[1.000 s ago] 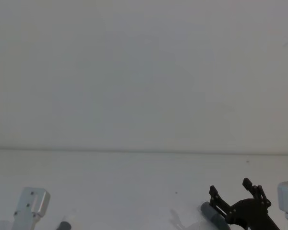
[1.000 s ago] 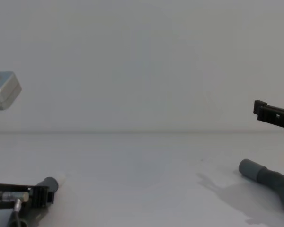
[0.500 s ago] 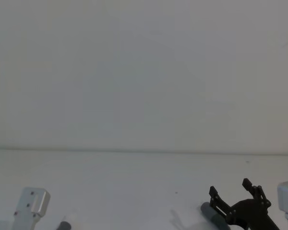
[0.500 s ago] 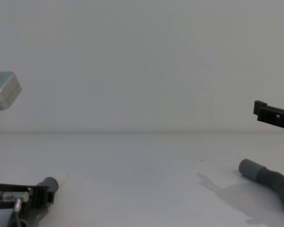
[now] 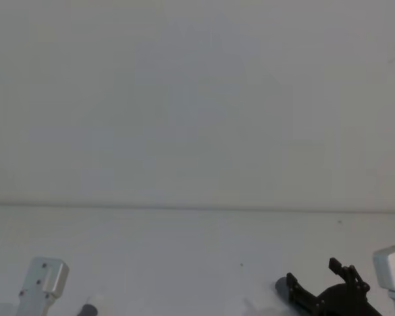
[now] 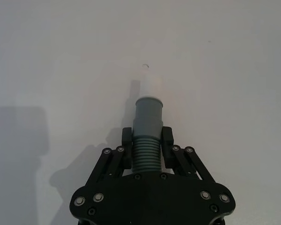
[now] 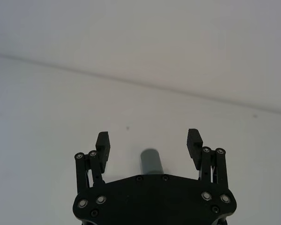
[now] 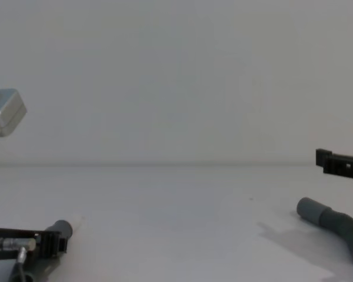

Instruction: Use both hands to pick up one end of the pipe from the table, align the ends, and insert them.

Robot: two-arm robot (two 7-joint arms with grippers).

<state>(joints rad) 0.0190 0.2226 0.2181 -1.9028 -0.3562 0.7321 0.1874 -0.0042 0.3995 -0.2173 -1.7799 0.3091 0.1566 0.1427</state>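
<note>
The dark grey ribbed pipe lies on the white table (image 8: 176, 223). Its white-tipped end (image 6: 148, 112) points away from my left gripper (image 6: 146, 138), which is shut on the ribbed part just behind that cuff. In the chest view this gripper (image 8: 55, 242) sits low at the left edge, with the cuff (image 8: 63, 228) poking out of it. A second pipe, with a plain grey cuff (image 8: 310, 208), rests on the table at the right. My right gripper (image 7: 149, 139) hangs open a little above that cuff (image 7: 151, 161), one finger to each side. It also shows in the head view (image 5: 319, 284).
A pale grey-white wall (image 8: 176, 82) rises behind the table's far edge. A silver part of the left arm (image 8: 5, 111) shows at the left edge of the chest view. The second pipe's bend (image 8: 347, 229) runs off the right edge.
My right gripper has come down toward the plain cuff, still open. The left gripper and its pipe end have not moved.
</note>
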